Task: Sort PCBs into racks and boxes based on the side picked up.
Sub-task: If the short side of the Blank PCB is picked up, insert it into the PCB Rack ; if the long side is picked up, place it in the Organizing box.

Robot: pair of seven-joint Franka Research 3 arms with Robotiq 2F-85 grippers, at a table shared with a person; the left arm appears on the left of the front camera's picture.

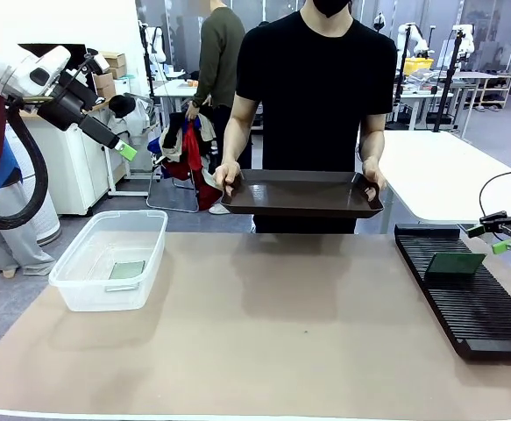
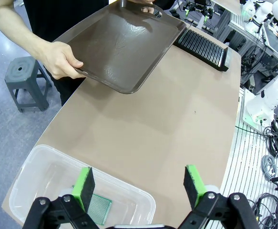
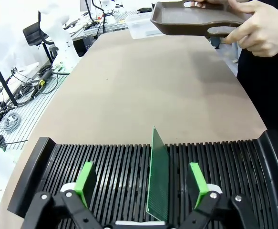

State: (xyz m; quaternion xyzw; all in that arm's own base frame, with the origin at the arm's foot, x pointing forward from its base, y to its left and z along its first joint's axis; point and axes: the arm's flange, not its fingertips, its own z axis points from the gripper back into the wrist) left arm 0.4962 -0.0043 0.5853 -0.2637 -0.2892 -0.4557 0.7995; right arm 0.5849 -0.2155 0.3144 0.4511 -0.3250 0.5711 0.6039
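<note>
Two boards: both thin green PCBs look sorted, one in each container.
Front view: left gripper [image 1: 125,149] hangs open, high above the clear plastic tub [image 1: 71,263] holding one flat PCB [image 1: 126,269]; a person holds the dark brown handled tray [image 1: 303,195] above the table's far edge.
Left wrist view: green fingers [image 2: 85,187] spread over the tub; a careless descent could strike its rim.
Right wrist view: right gripper [image 3: 141,183] open, straddling the upright PCB [image 3: 159,179] in the long black slotted rack [image 3: 105,167]; a sideways retreat could tip it.

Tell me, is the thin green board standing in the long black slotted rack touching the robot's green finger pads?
Apart. The right wrist view shows the board upright in the rack, with gaps to both pads.
</note>
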